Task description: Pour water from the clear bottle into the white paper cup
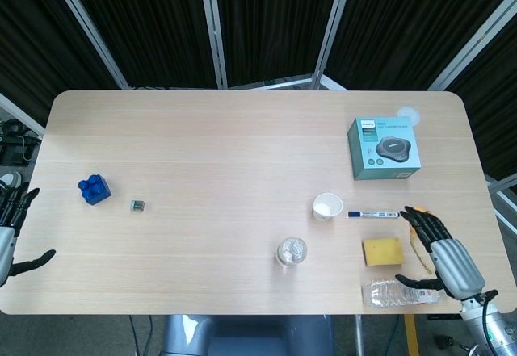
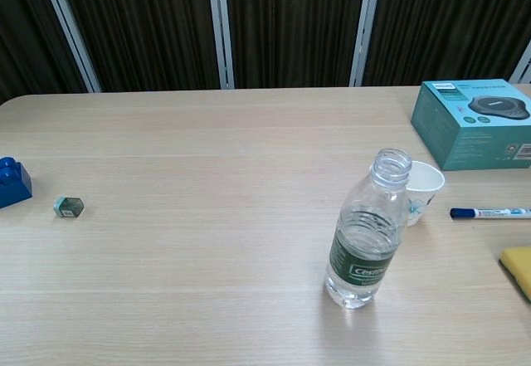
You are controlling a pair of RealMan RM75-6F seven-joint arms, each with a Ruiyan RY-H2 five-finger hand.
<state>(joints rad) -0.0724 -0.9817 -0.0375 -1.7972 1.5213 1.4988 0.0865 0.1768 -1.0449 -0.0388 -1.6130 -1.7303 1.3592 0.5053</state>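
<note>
The open clear plastic bottle [image 2: 367,237] stands upright on the tabletop [image 1: 226,154] near the white paper cup [image 1: 327,206]; both hands have empty spread fingers, so the right hand [image 1: 440,247] should grasp its labelled body.

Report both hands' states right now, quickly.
Left hand: open, fingers apart, holding nothing.
Right hand: open, fingers spread, holding nothing.

Grey right hand [image 1: 446,253]; black fingers [image 1: 426,220]
</note>
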